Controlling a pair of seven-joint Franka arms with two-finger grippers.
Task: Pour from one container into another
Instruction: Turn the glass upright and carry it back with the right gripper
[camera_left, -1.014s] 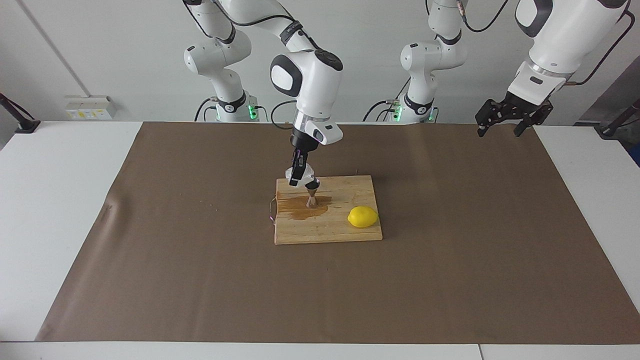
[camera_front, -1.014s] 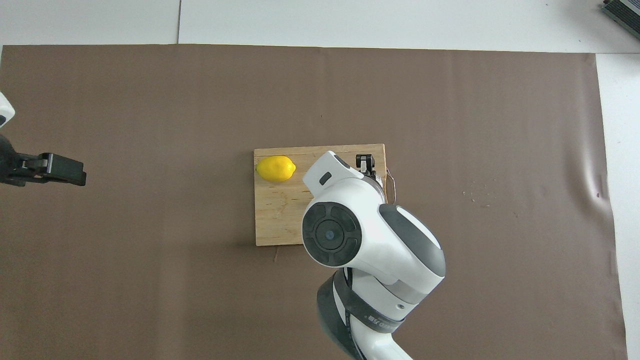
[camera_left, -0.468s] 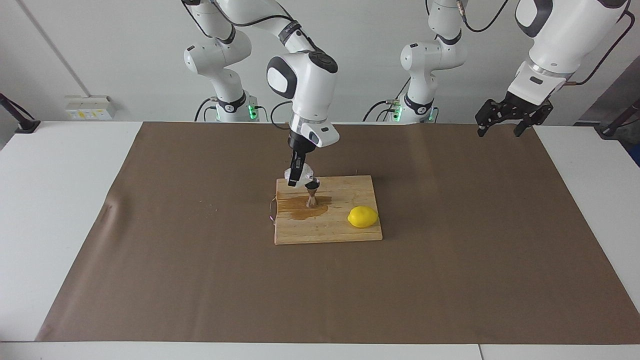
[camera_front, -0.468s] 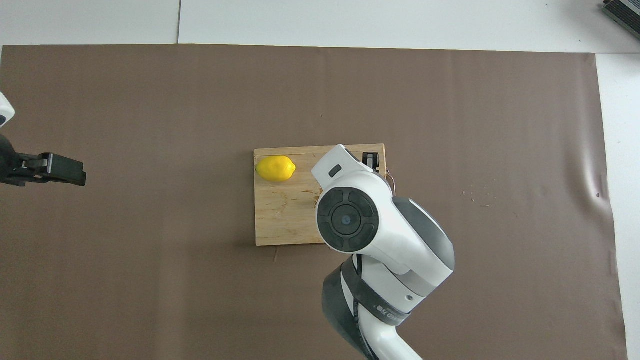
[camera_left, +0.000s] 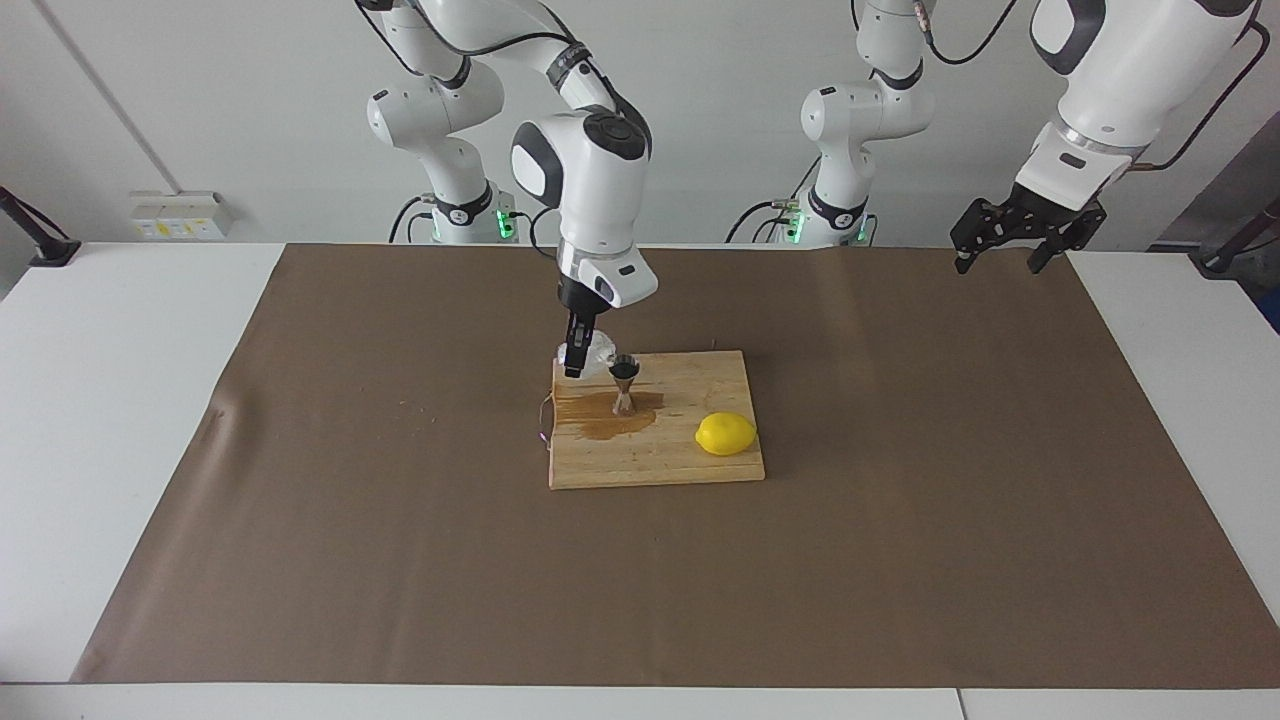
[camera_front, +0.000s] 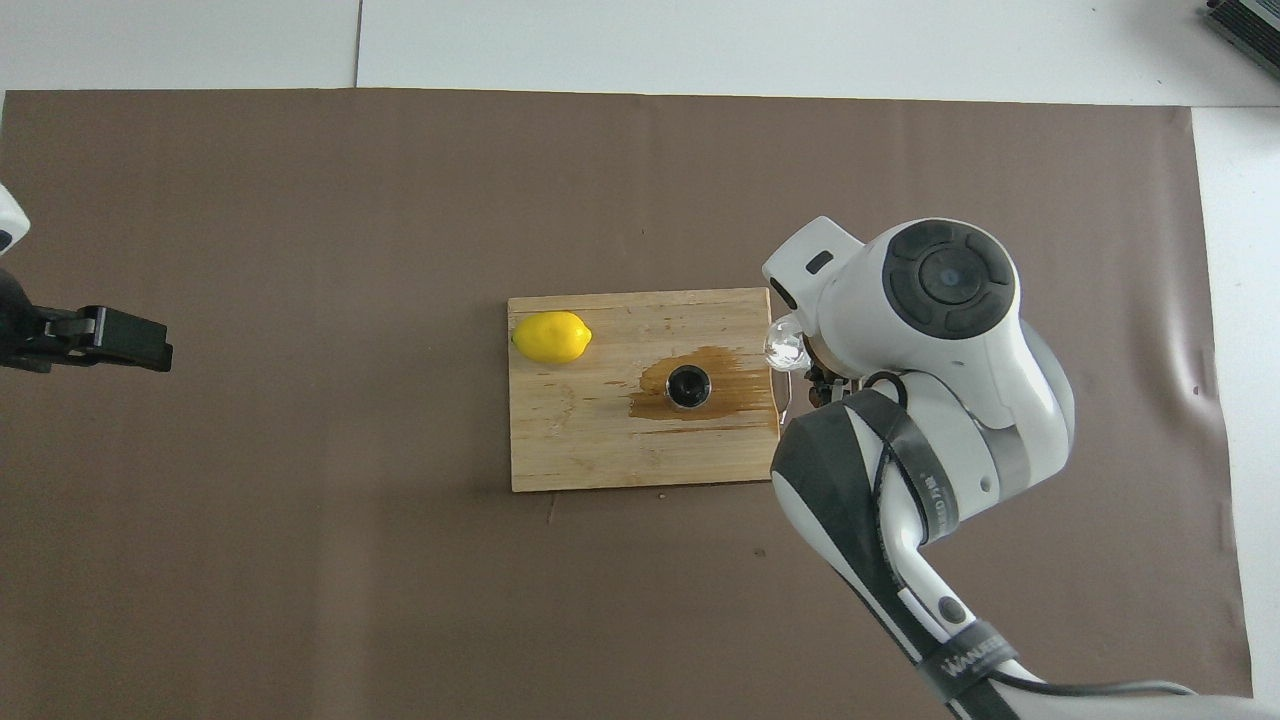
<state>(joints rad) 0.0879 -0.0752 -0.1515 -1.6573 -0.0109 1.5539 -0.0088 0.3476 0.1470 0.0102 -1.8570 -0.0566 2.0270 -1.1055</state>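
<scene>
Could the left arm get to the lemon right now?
Probably yes: the left gripper is open, holding nothing, and nothing stands between it and the lemon. The right gripper holds the glass cup at the cutting board's other end.

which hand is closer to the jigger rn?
Right. The right hand, shut on the glass cup, hangs beside the jigger over the cutting board's edge. The left hand waits, open, above the left arm's end of the table.
</scene>
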